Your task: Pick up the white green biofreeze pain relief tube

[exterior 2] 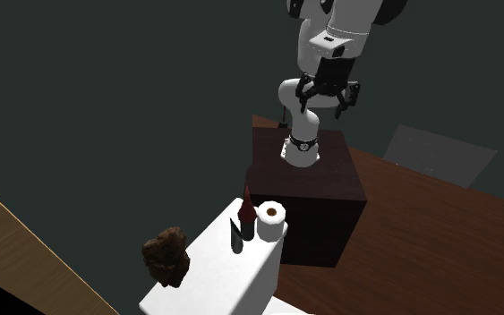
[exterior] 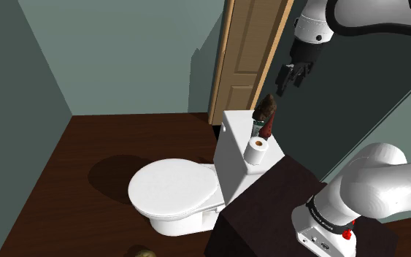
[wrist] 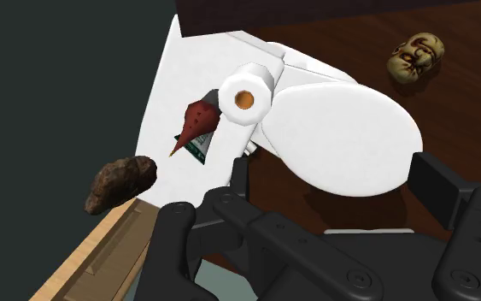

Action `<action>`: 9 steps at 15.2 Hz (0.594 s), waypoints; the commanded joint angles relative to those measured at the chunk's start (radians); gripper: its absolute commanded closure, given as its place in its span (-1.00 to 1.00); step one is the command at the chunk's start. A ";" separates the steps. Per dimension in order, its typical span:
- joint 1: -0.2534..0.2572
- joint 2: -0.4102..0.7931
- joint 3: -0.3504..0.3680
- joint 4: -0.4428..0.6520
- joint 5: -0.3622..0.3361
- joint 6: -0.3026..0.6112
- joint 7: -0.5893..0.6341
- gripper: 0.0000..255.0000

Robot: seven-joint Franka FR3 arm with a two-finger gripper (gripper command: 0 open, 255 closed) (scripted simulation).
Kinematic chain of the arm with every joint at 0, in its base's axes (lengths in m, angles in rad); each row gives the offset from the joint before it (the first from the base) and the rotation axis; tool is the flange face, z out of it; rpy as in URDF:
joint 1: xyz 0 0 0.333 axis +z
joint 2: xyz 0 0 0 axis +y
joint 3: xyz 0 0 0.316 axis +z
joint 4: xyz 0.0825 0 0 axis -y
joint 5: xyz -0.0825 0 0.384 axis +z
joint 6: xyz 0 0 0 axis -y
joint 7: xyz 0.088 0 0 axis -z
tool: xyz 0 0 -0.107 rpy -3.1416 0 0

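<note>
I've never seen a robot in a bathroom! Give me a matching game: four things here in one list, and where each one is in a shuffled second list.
1 gripper
2 toilet roll
3 brown lump
4 tan mask

a on the dark floor
b hanging in the air, open
c tank lid, end by the stand
d tank lid, end by the door

Pairs: 1-b, 2-c, 3-d, 4-a.

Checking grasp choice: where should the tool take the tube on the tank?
Probably from above, on the green-white end of the tube that shows beside the red cone, pinching across its width; the roll crowds one side. The rest of it is hidden.
</note>
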 commanded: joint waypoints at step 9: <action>-0.015 0.092 -0.147 -0.147 -0.085 0.270 -0.187 -1.00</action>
